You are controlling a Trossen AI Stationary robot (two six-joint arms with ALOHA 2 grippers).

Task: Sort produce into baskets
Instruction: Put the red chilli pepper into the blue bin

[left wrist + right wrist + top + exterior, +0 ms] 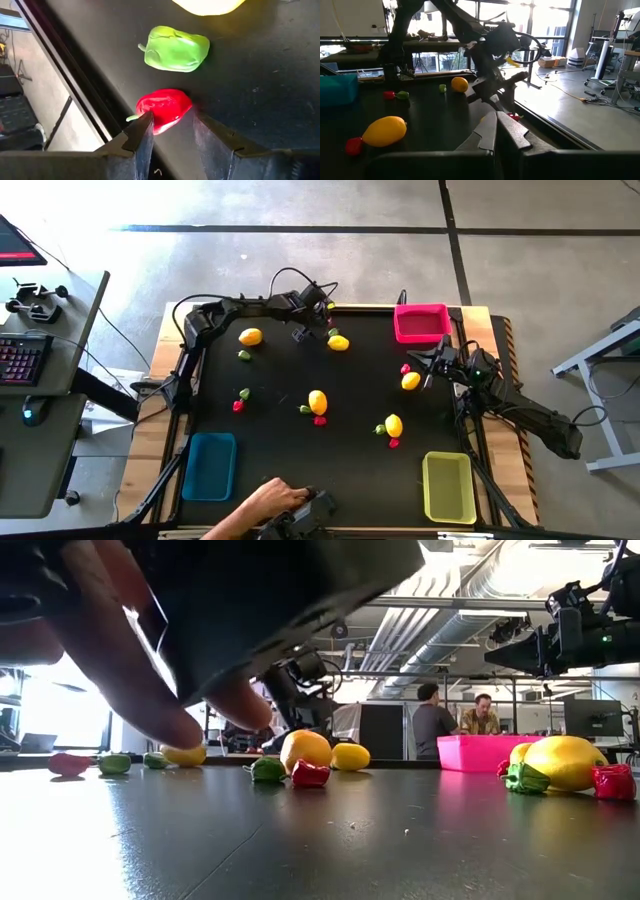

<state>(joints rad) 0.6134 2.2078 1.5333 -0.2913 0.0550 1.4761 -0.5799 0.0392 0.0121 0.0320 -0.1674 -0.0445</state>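
My left gripper [172,122] is open at the table's far edge [322,326], its fingers on either side of a small red pepper [164,106] lying on the black table. A green pepper [176,48] and a yellow lemon [339,342] lie just beyond. My right gripper [496,131] is shut and empty at the right [432,360], beside a lemon [411,380] and a red piece [405,368]. More lemons [317,401] [250,336] [393,425] and small red and green pieces lie scattered. The pink basket [421,323], blue basket [210,465] and yellow-green basket [447,487] stand at the table's corners. My left gripper comes at the red pepper slanting down from above, one finger [142,131] by the pepper's stem side [145,107] and the other past its opposite side. The pepper lies on the table. Whether a finger touches it, I cannot tell.
A person's hand [265,500] is on a dark device at the table's near edge and fills the upper left of the low view [130,670]. The table's raised far rim [75,85] runs close beside the red pepper. People sit in the room behind.
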